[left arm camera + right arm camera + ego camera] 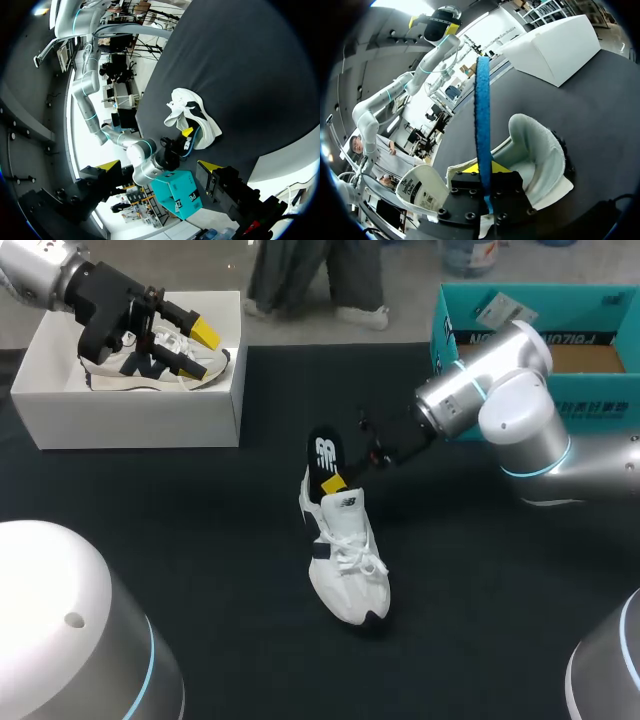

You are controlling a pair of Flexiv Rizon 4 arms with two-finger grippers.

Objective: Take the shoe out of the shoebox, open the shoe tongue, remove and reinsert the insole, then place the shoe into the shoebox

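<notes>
One matte black cloth-covered table carries everything. A white mesh-and-leather sneaker with dark trim rests on its sole near the middle, laces up and toe toward the robot. Bare cloth stretches around the sneaker on the robot's side and out to both flanks.

Far to the left of the sneaker, by the table's back edge, stands a white rectangular cardboard shoebox. It is open-topped, with a second white-and-navy shoe inside. Behind and to the right of the sneaker, a teal cardboard box stands by the same back edge.

A dark, flat insole with a blue underside stands upright out of the sneaker's heel opening, its lower end inside the padded collar. The right gripper is at the sneaker's heel, its fingers clamped on the insole from both sides. The left gripper hangs above the shoebox, well apart from the sneaker. Its fingers are spread wide with nothing between them.
</notes>
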